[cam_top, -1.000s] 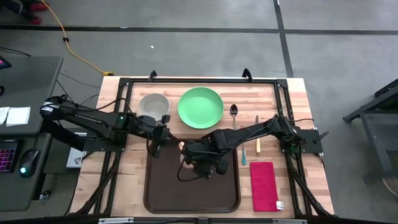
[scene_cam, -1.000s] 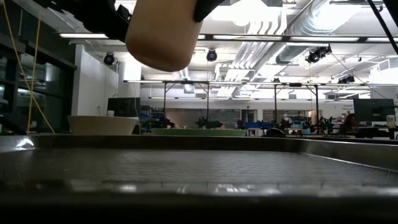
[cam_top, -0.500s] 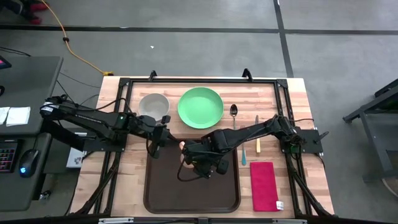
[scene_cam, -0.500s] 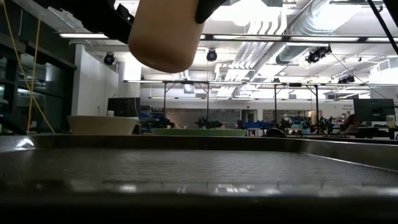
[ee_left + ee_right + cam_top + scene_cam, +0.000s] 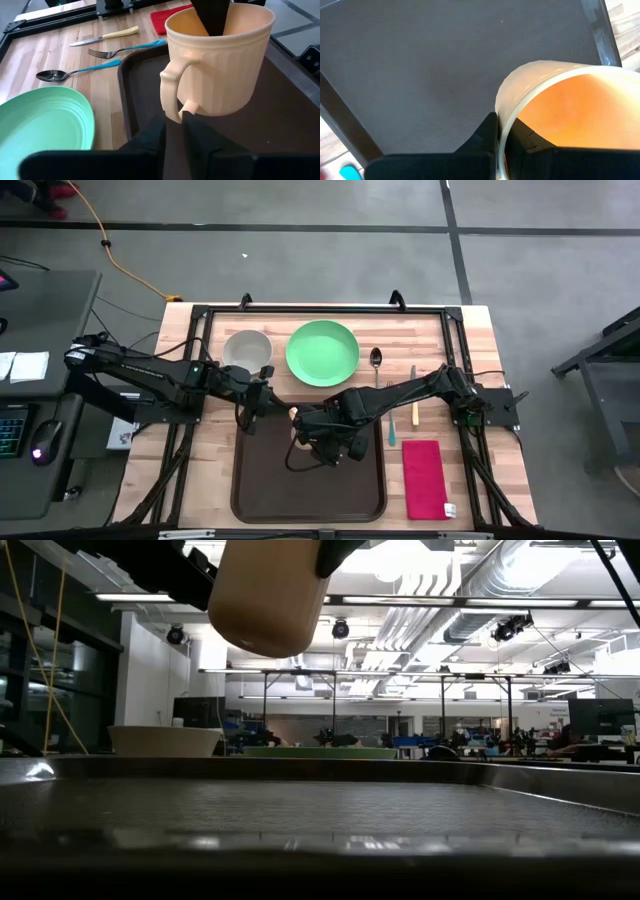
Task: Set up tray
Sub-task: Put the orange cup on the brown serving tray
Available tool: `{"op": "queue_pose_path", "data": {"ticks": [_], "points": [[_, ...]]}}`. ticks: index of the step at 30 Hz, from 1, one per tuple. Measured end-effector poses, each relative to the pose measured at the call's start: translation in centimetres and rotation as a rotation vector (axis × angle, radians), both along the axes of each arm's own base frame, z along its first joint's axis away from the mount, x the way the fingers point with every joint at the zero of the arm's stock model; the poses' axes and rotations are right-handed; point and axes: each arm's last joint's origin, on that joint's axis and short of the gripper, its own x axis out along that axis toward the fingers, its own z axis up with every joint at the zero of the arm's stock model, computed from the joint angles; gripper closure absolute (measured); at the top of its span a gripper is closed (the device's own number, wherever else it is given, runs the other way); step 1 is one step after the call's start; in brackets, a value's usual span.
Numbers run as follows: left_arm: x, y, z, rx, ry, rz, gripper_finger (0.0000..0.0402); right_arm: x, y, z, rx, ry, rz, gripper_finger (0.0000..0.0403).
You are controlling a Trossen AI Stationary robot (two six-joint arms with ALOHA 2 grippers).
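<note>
The tray [image 5: 308,478] is seen lying flat on the wooden bench [image 5: 215,455], at the six o'clock side of the high view, its dark floor bare apart from the arms above it. A cream mug [image 5: 220,60] is held over the tray's twelve o'clock end by the right gripper [image 5: 501,131], whose jaws are pinched on the mug's rim, one finger inside and one outside the wall. In the low view the mug [image 5: 265,600] is shown hanging clear of the tray [image 5: 320,815], with open air under its base. The left gripper [image 5: 172,131] is placed just beside the mug's handle, at the tray's ten o'clock corner, and its jaws are seen nearly pressed together with only a narrow slit between them, holding nothing. Beyond the tray, toward twelve o'clock, a green plate [image 5: 322,352] is set on the bench, with a grey bowl [image 5: 246,348] just beside it at its nine o'clock. At the plate's three o'clock a spoon [image 5: 376,360] is laid, with a fork [image 5: 122,50] and a knife [image 5: 105,37] near it. A red napkin [image 5: 424,478] is spread on the bench at the tray's three o'clock, apart from its rim.
</note>
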Motion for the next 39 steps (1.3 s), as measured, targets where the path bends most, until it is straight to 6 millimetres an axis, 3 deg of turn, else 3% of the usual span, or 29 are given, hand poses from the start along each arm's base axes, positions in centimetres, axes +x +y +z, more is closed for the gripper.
{"op": "queue_pose_path", "data": {"ticks": [8,15,26,39], "points": [[0.0,0.1,0.0,0.009,-0.001,0.028,0.021,0.0,0.1,0.0,-0.003,0.001,0.009,0.0403],[0.0,0.2,0.0,-0.022,0.002,0.079,0.0168,-0.3,0.9,0.0,-0.037,-0.013,0.064,0.0403],[0.2,0.0,0.2,-0.094,-0.009,0.05,0.0159,-0.1,0.8,0.1,-0.05,-0.036,0.077,0.0403],[1.7,-0.5,-0.8,-0.135,-0.011,-0.002,0.0164,0.0,0.8,0.1,-0.053,-0.042,0.091,0.0403]]}}
